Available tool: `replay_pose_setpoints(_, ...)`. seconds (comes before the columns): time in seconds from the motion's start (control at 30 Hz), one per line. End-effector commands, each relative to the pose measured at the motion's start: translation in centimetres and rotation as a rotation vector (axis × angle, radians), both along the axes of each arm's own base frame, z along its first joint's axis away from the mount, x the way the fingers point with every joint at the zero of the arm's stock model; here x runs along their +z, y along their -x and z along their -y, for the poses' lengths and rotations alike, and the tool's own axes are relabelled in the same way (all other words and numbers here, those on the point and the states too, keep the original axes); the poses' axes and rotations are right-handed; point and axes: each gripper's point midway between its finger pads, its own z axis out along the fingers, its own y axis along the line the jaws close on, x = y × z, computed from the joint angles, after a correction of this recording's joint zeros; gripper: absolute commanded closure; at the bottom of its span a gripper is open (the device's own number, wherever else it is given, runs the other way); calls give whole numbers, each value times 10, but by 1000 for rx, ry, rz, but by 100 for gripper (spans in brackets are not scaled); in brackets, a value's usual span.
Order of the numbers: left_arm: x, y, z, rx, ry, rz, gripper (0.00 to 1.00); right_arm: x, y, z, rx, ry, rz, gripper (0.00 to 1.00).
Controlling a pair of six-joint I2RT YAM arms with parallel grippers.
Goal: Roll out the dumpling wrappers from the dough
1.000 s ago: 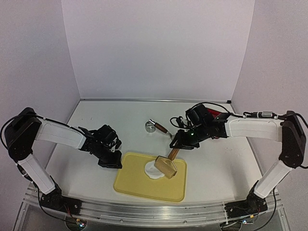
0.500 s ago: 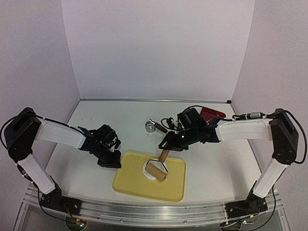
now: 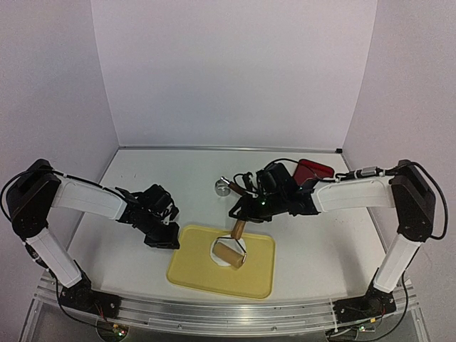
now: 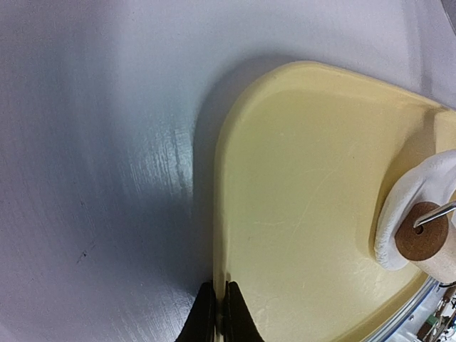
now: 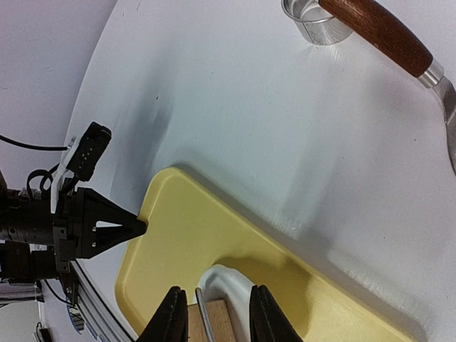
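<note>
Here we find the dough (image 3: 216, 247) on the yellow tray (image 3: 191, 269), near its middle, with the wooden roller (image 3: 230, 255) lying across it and hiding most of it. The right gripper (image 5: 217, 318) is clamped on the roller's handle (image 3: 239, 229). Its two fingers stand on either side of the wood and the wire frame. The left gripper (image 4: 219, 318) is closed, with its tips at the tray's near-left rim. We cannot tell whether it pinches the rim or only braces against it.

From the left wrist view, the dough (image 4: 420, 189) curls up against the roller's end face rather than lying flat. We judge sticking to be the main risk. A soft sheet that clings to the wood would lift or wrap round the roller on the next stroke and tear. The roller also sits toward one side of the dough, so uneven pressure could leave one edge thick and the other too thin. If the left gripper's hold gives way, the tray could slide on the tabletop (image 3: 135, 178) under the push. A long stroke could also run the roller off the dough onto bare tray.

The steel ring cutter (image 3: 223, 187) waits on the tabletop beyond the tray, with a wooden-handled tool (image 5: 377, 30) lying against it. A red object (image 3: 313, 169) sits behind the right arm, and we cannot tell what it is.

We can read no brand, label or writing anywhere.
</note>
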Motion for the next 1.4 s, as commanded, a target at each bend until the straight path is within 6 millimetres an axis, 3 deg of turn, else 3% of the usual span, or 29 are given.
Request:
replay_pose_setpoints(0.0, -11, 3, -5, 0, -28, -2, 100, -135, 80, 77, 107, 505, -225, 100)
replay_pose_setpoints(0.7, -14, 8, -7, -16, -27, -13, 100, -155, 100, 61, 151, 447, -296, 100)
replay_pose_setpoints(0.97, -16, 9, -8, -19, -36, -22, 100, -153, 109, 51, 172, 411, -290, 100)
replay_pose_setpoints(1.03, -16, 9, -8, -21, -41, -22, 100, -145, 109, 45, 188, 390, -269, 100)
replay_pose_setpoints(1.13, -13, 9, -10, -23, -45, -17, 100, -116, 106, 34, 216, 319, -214, 100)
replay_pose_setpoints(1.37, 0, 11, -15, -6, -46, 1, 100, -2, 99, 8, 299, 120, -40, 100)
